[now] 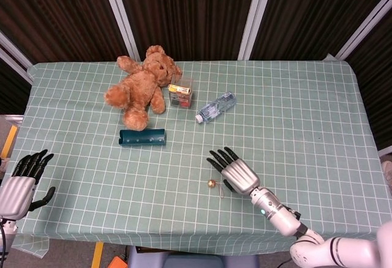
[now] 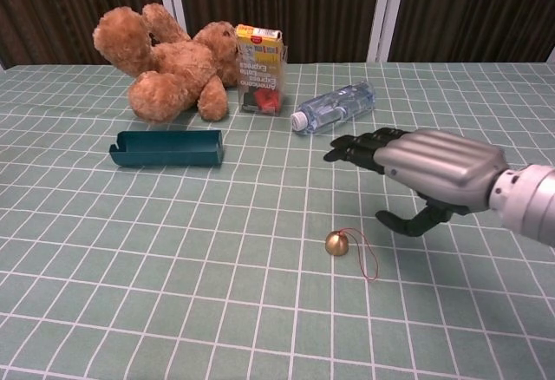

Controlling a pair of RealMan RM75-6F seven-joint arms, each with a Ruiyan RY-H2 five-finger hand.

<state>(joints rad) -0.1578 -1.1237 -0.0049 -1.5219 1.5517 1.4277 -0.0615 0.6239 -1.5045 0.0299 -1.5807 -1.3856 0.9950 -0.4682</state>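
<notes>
A small gold bell (image 2: 336,243) with a thin red cord lies on the green checked tablecloth (image 2: 173,250), seen also as the bell (image 1: 211,183) in the head view. My right hand (image 2: 422,170) hovers just right of it, fingers spread, palm down, holding nothing; the head view shows this right hand (image 1: 236,173) near the table's front. My left hand (image 1: 21,179) hangs off the table's left front corner, fingers apart and empty.
A brown teddy bear (image 1: 142,85) lies at the back left. Beside it stand a small yellow carton (image 2: 259,68) and a lying clear water bottle (image 2: 334,107). A dark teal tray (image 2: 166,148) sits in front of the bear.
</notes>
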